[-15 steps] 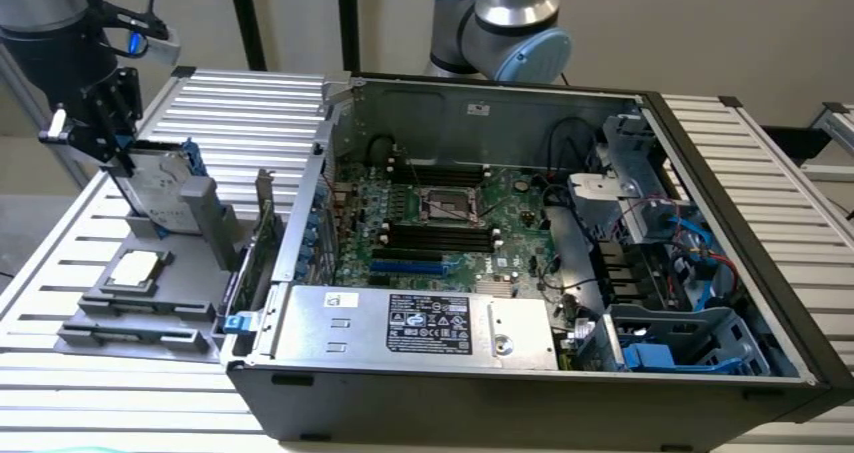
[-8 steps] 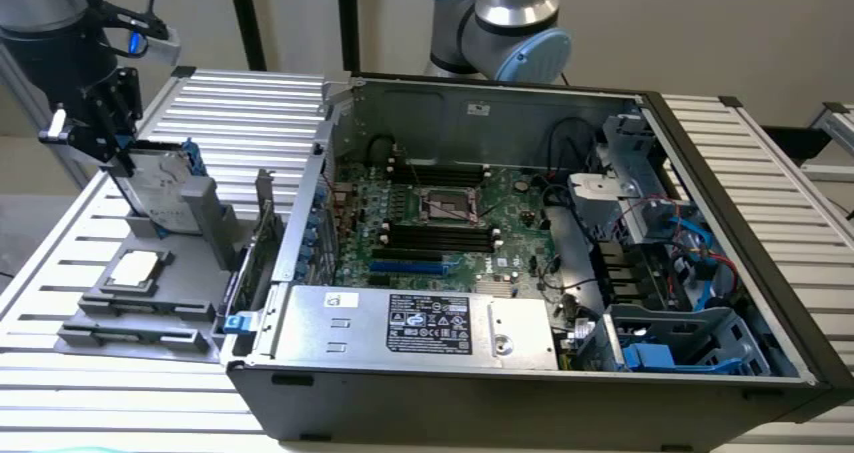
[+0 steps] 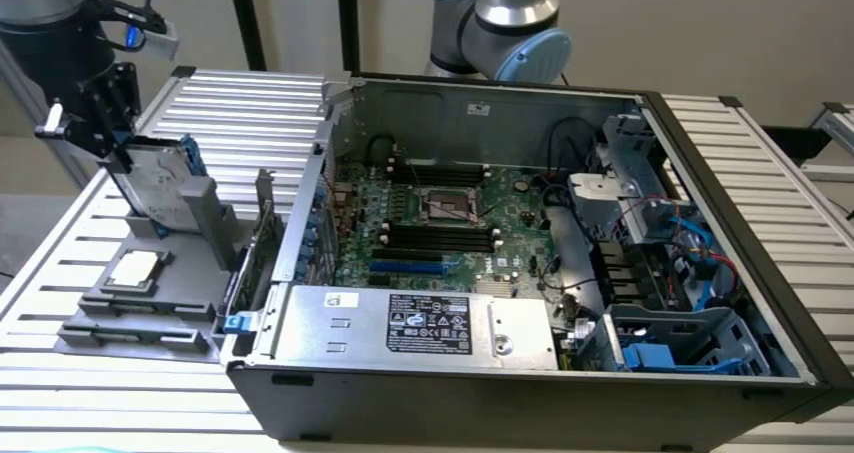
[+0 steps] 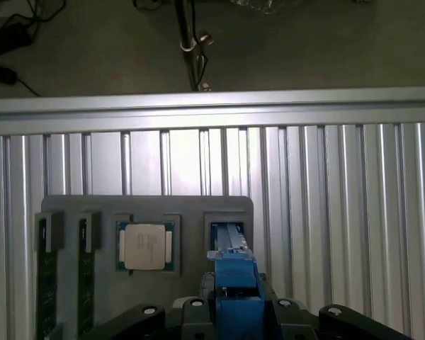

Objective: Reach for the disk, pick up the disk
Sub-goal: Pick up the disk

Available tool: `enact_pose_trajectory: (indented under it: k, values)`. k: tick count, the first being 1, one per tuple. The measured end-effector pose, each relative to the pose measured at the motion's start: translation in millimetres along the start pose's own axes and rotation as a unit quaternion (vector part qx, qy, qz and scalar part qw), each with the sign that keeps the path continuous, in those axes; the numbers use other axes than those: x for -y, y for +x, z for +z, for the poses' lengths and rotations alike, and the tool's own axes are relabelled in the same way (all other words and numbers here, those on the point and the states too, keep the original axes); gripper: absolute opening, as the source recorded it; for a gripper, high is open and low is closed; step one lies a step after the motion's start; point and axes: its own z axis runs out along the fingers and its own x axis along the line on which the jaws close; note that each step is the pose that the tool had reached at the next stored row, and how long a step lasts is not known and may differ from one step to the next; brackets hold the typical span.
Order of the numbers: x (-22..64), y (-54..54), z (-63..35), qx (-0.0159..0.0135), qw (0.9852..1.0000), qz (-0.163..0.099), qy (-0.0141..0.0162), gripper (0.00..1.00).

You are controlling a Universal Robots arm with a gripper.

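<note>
Gripper [image 4: 234, 315] clasping disk [image 4: 233, 269], ribbed metal table [image 4: 340, 212], grey floor [image 4: 92, 57]

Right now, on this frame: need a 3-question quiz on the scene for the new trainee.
1. True or false: the disk lies flat on the grey tray.
2. What sits in the tray's square pocket beside the disk's slot? A) CPU chip B) fan C) screw
3. Short answer: what is the gripper nearest to?

Key: 1. False, it stands on edge in a tray slot. 2. A. 3. The disk; the gripper is at its top edge.
</note>
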Motion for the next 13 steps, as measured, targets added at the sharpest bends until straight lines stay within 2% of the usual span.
enact_pose_trajectory:
  k: [4,13]
  values:
    - [1.0,-0.2,-9.5,0.0000,1.0000,0.000,0.0000,0.33]
    - [6.1,-1.4,-50.1,-0.0001,1.0000,-0.002,-0.0001,0.33]
